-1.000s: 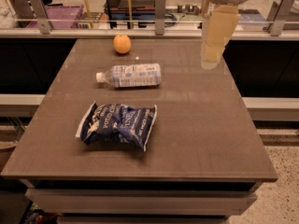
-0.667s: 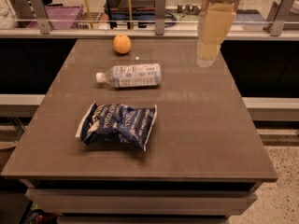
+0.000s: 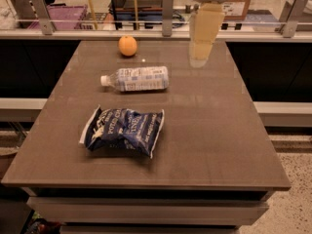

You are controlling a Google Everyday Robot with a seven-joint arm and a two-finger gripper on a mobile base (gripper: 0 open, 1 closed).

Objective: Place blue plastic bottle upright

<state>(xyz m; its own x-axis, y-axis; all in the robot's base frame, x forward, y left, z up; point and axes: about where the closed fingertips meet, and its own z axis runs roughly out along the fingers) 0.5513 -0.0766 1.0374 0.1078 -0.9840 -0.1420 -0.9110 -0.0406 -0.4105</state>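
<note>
Claw [image 3: 199, 56]: pale, hanging over the far side of the table [image 3: 219, 130]; empty, open or closed cannot tell.
Bottle [image 3: 136, 78]: clear plastic, white cap, pale blue label; lying on its side, left of the claw, well apart.
Bag [image 3: 122, 130]: dark blue, crinkled; beyond the bottle from the claw.
Orange [image 3: 127, 46]: round, left of claw.
Table: smooth grey-brown slab.

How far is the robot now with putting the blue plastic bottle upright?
Done: nothing yet; the blue plastic bottle lies on its side on the table, cap toward the picture's left. In hand: the gripper hangs over the table's far right part, apart from the bottle. Left: reaching it, grasping it, standing it upright.
</note>
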